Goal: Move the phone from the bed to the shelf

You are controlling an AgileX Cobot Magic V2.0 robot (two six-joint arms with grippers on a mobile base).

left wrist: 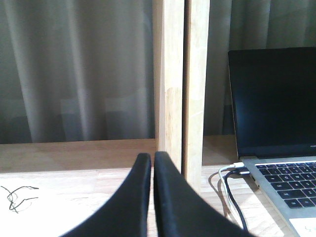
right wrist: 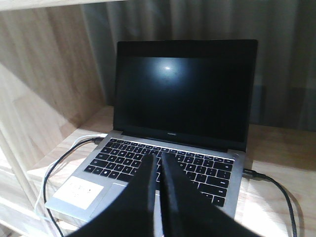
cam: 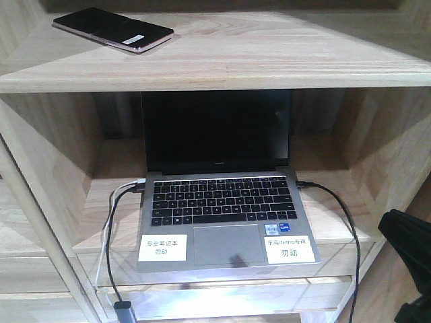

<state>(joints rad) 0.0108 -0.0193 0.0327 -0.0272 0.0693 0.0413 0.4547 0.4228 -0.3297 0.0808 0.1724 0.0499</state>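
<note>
The phone (cam: pixel 113 30) lies flat on the upper board of the pale wooden shelf (cam: pixel 269 60), at its left end, black and glossy with a pinkish edge and a small white sticker. No gripper touches it. In the left wrist view my left gripper (left wrist: pixel 153 156) is shut with nothing in it, low over a lower shelf board and in front of an upright post (left wrist: pixel 180 89). My right gripper (right wrist: pixel 157 159) is shut and empty, hovering to the right of the laptop. The bed is out of view.
An open grey laptop (cam: pixel 225 215) with a dark screen fills the middle compartment, with two white labels on its palm rest. Cables (cam: pixel 111 229) run from both its sides over the board's front edge. A black arm part (cam: pixel 407 245) shows at the right edge.
</note>
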